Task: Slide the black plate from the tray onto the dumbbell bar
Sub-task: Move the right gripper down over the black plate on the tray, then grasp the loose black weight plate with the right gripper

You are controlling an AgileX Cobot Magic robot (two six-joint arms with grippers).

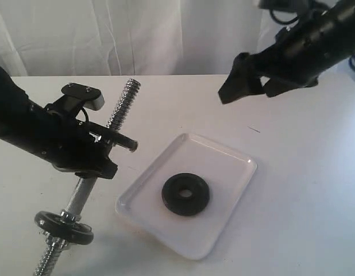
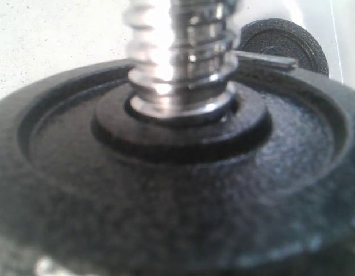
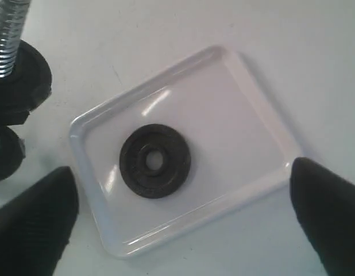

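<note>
The black plate (image 1: 185, 194) lies flat in the middle of the white tray (image 1: 238, 158), hole up. The dumbbell bar (image 1: 123, 103) stands tilted at the left, one threaded end pointing up and back, with a black disc (image 1: 64, 227) low on it. My left gripper (image 1: 111, 144) is shut round the bar's middle. In the left wrist view another black disc (image 2: 183, 190) on the threaded rod (image 2: 177, 52) fills the picture and hides the fingers. My right gripper (image 1: 246, 92) hangs open above and behind the tray. Its view shows the plate (image 3: 155, 161) and tray (image 3: 183, 227) below the spread fingers (image 3: 34, 224).
A white curtain (image 1: 137, 34) closes off the back of the white table (image 1: 304, 190). In the right wrist view the bar's threaded end (image 3: 8, 34) and its black disc (image 3: 22, 80) stand just beside the tray's corner.
</note>
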